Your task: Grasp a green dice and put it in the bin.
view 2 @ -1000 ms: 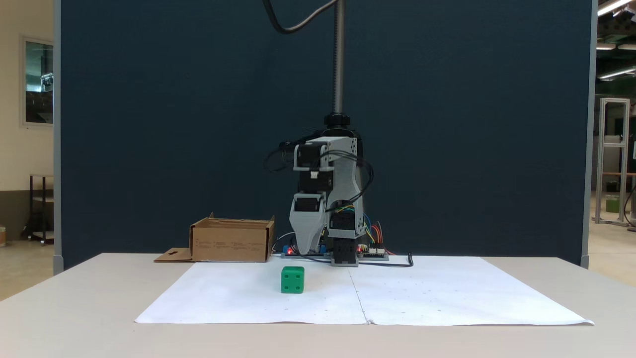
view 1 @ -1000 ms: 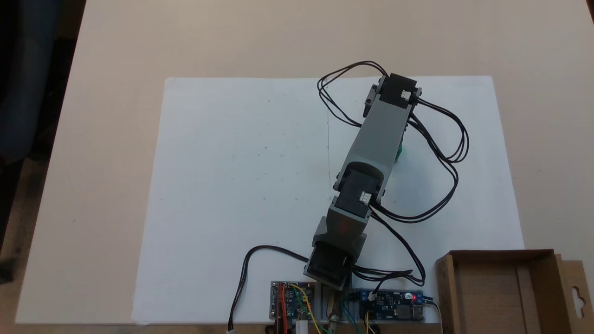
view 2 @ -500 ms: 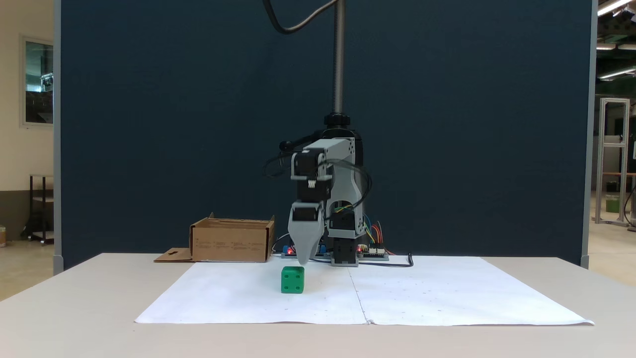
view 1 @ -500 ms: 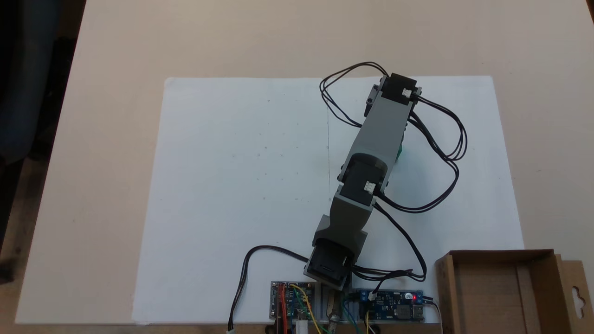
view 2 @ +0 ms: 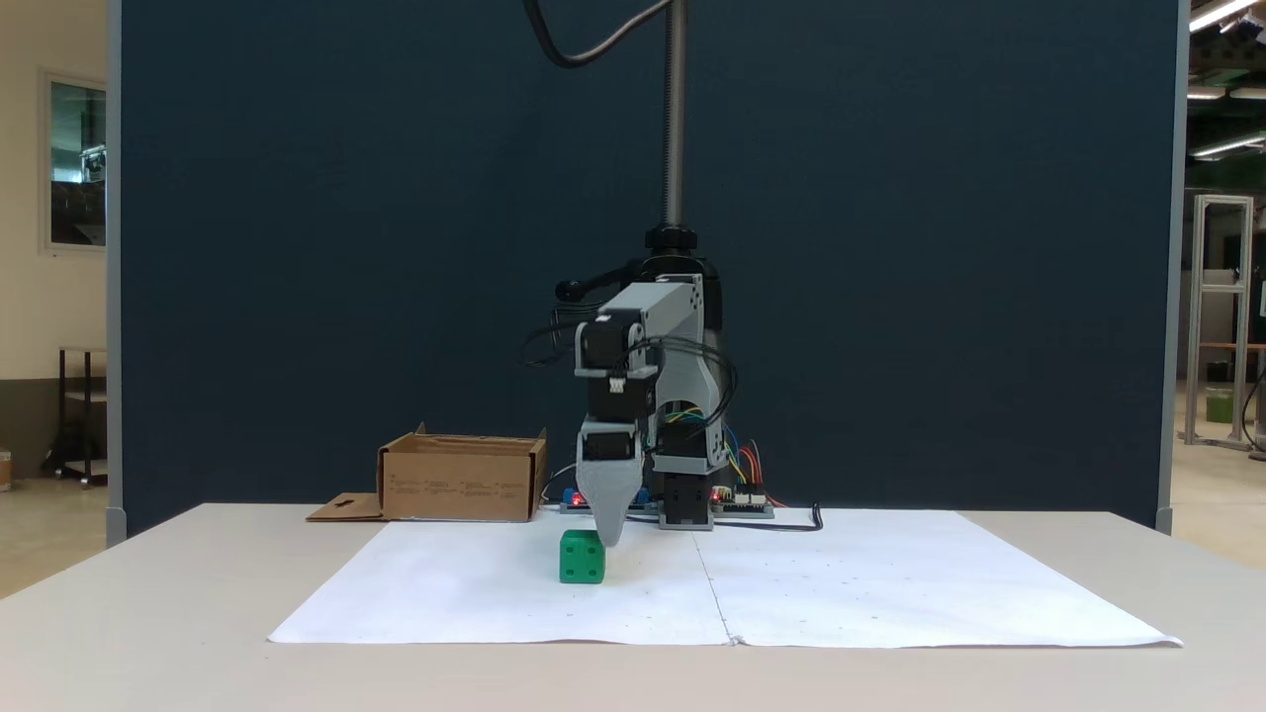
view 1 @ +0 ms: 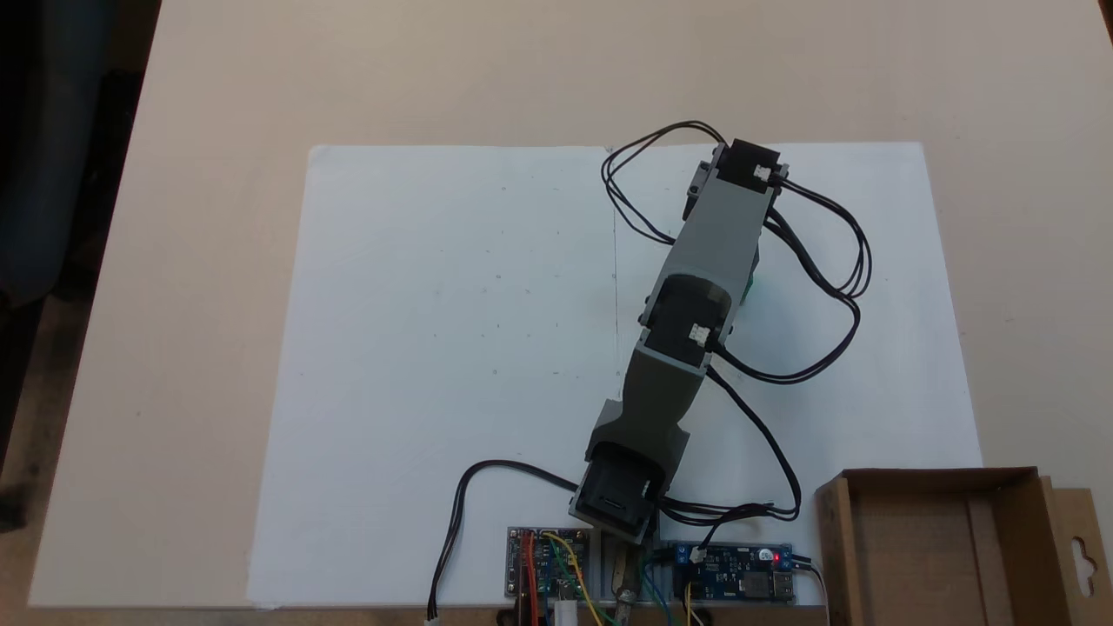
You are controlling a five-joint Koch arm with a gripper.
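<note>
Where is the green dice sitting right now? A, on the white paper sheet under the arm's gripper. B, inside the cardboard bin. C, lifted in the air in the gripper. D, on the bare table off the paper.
A: in a fixed view the green dice rests on the white paper sheet, with the gripper tip right at its top edge, well apart from the bin.

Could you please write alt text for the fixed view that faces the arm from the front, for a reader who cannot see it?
A grey robot arm lowers its gripper to the upper right corner of a green dice that sits on white paper on a table. A brown cardboard bin stands behind to the left, before a dark blue partition.
</note>
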